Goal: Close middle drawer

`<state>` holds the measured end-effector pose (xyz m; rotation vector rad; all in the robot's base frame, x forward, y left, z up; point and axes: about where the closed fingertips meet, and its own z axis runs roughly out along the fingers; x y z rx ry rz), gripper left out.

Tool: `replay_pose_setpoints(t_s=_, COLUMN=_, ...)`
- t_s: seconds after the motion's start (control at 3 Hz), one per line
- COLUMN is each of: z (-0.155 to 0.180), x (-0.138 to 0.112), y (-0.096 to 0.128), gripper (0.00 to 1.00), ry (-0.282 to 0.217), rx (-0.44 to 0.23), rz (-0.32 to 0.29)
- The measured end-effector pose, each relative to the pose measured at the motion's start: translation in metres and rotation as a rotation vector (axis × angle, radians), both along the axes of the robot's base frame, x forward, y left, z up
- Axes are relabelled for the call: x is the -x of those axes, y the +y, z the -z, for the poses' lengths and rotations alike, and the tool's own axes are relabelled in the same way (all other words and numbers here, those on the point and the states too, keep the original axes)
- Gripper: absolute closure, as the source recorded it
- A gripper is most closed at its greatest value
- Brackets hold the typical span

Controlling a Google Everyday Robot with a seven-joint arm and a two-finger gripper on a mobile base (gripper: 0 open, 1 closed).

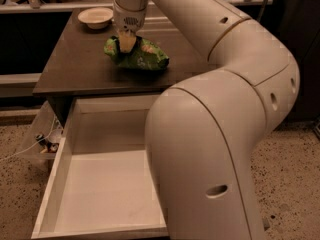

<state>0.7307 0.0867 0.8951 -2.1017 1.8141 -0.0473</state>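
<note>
The middle drawer (pixel 102 186) is pulled far out below the cabinet top. Its off-white inner walls and floor show and nothing lies in it. Its right part is hidden behind my big white arm (pixel 215 149). The arm reaches over the drawer to the back. My gripper (pixel 126 43) points down at the cabinet top, right at a crumpled green snack bag (pixel 142 56), well behind the drawer.
The glossy grey-brown cabinet top (pixel 80 66) carries a white bowl (pixel 96 17) at its back left. A clear plastic bag with cables (pixel 44 140) hangs left of the drawer. Speckled floor (pixel 290 174) lies on both sides. A dark counter runs behind.
</note>
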Motion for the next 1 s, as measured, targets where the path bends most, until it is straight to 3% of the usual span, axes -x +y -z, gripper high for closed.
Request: replay_pose_setpoints(t_s=1.0, z=0.0001, x=0.0000, y=0.0000, gripper=0.11, ry=0.000, rx=0.000, rz=0.000)
